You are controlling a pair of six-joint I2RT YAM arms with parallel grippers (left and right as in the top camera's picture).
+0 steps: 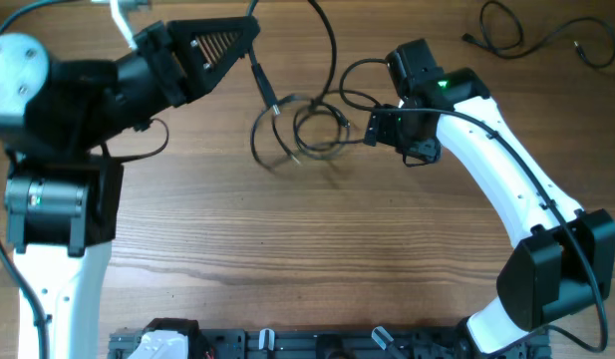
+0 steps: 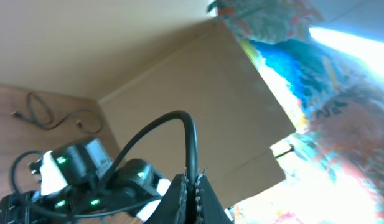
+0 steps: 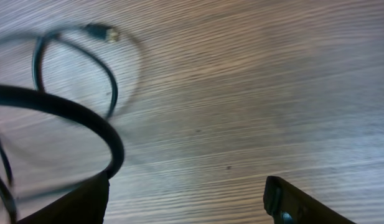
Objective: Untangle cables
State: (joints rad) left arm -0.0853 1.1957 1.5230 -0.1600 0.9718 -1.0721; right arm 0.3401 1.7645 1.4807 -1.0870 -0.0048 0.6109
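Left claw (image 1: 251, 45) is closed on one cable (image 1: 262, 80) left of the tangle (image 1: 312, 130) on the bench (image 1: 287, 239); right claw (image 1: 379, 128) stands open beside it.

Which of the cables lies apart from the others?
The lone cable at the overhead view's top right, lying by itself on the wood; the other cables overlap in loops mid-table.

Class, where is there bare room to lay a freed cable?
Free: bare wood of the table between the left arm and right arm, below the tangled cables and above the black rack. Crowded: around that tangle, and the top-right corner, where a separate cable lies.
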